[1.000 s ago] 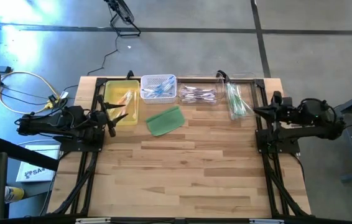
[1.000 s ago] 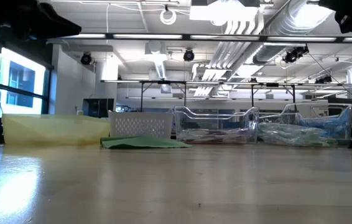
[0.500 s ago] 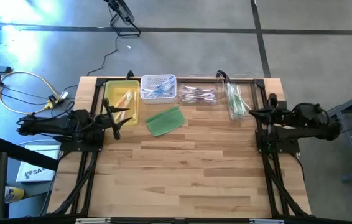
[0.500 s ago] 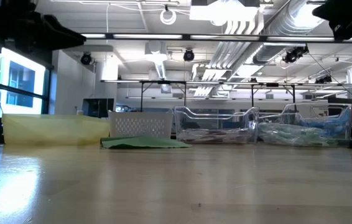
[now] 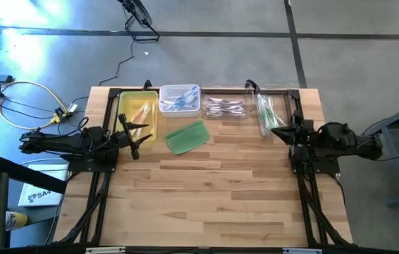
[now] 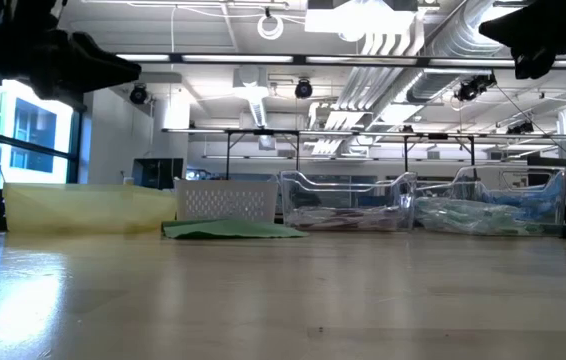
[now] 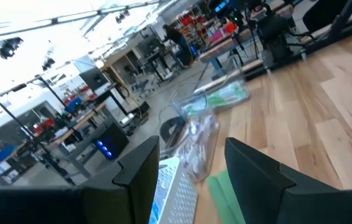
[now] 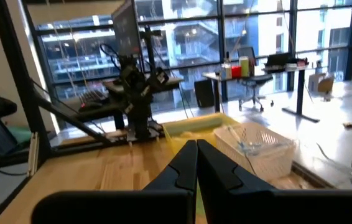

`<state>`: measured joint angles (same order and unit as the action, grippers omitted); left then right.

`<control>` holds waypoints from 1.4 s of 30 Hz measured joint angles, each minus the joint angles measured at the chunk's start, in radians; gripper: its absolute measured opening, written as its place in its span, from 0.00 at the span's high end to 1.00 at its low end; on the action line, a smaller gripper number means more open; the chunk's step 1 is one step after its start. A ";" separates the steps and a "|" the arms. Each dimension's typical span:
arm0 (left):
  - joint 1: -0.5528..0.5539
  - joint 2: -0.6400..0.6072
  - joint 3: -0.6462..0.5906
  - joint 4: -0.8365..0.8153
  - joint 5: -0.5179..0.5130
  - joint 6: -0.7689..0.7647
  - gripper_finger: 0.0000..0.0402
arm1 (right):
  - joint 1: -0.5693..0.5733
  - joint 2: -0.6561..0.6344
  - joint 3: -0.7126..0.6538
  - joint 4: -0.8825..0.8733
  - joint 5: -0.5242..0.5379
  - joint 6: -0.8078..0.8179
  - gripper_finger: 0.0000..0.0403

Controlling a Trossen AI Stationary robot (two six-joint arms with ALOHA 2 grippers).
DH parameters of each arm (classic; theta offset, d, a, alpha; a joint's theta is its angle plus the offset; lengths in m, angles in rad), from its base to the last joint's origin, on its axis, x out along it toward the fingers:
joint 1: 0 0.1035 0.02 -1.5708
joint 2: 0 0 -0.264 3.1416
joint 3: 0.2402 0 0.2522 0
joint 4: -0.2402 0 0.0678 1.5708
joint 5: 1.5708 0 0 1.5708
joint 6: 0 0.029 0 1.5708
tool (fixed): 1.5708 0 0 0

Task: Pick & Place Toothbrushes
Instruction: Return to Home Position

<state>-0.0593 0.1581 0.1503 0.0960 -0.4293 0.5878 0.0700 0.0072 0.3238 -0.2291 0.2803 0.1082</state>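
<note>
We keep both arms stretched roughly level, each reaching inward from its own side toward the other. The left arm [image 5: 58, 141] lies along the left side, and the left gripper [image 5: 134, 135] forms its inner end. Its two fingers [image 7: 140, 174] stand spread, with a clear gap between them. The right arm [image 5: 344, 137] lies along the right side, and the right gripper [image 5: 279, 131] forms its inner end. Its fingers [image 8: 182, 167] are pressed together along their length. In the low view, both arms show only as dark shapes in the upper corners.
</note>
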 joint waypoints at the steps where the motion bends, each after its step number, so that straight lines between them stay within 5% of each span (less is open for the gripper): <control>1: 0.000 0.000 -0.007 0.012 0.000 0.009 0.56 | 0.000 0.000 -0.012 0.023 -0.001 -0.007 0.99; 33: 0.000 0.002 -0.043 0.006 0.053 0.014 0.56 | 0.000 0.000 -0.126 0.017 -0.050 0.016 0.99; 42: 0.000 0.002 -0.043 0.006 0.068 0.011 0.56 | 0.000 0.000 -0.274 0.223 -0.042 -0.027 0.99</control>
<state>-0.0593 0.1596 0.1070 0.1021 -0.3614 0.5991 0.0699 0.0071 0.0494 -0.0064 0.2380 0.0814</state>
